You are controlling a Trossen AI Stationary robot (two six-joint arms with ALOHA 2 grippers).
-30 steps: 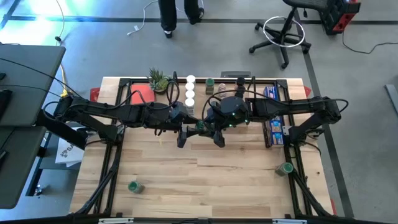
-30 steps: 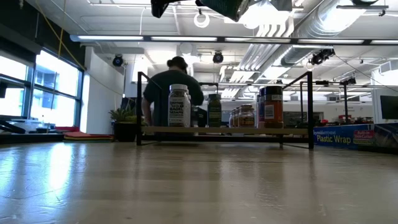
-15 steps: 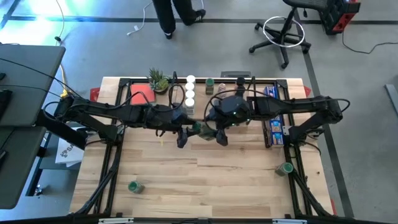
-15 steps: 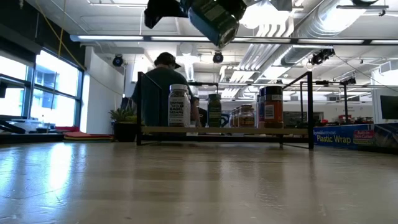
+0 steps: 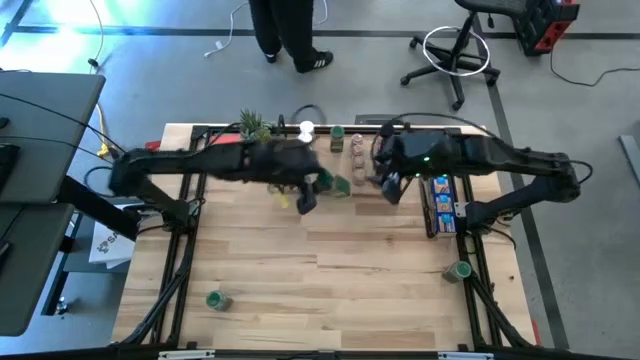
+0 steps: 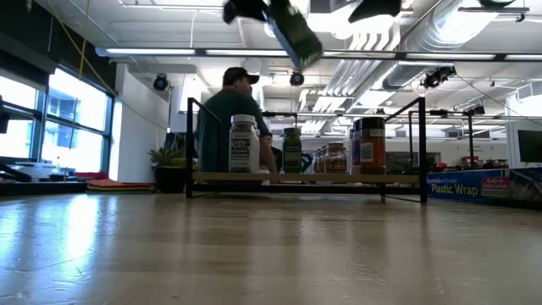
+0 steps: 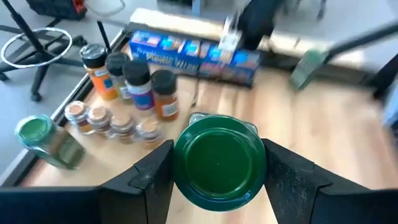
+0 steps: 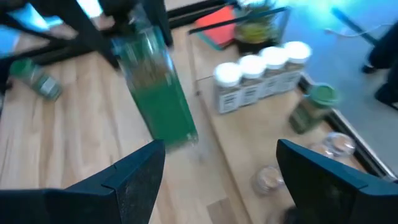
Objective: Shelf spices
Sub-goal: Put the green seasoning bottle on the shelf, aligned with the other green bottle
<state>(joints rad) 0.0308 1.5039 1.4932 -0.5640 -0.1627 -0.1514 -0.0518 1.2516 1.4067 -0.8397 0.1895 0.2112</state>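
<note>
Holding a green-capped spice jar (image 7: 219, 158) in the left gripper (image 5: 308, 192), clamped between both fingers, raised just in front of the shelf (image 5: 400, 128). Hanging with fingers spread wide and holding nothing, the right gripper (image 5: 388, 186) beside the shelved jars (image 5: 357, 148). Lying well apart on the tabletop (image 5: 330, 290), two more green-capped jars (image 5: 217, 299).

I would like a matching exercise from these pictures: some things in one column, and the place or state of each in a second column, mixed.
Things
1. left end effector
2. right end effector
3. long blue box
4. potted plant

Places or states
A. open, holding nothing
B. at the table's right edge
C. at the shelf's left end
D. shut on the green-lidded jar

Pairs: 1-D, 2-A, 3-B, 4-C
</note>
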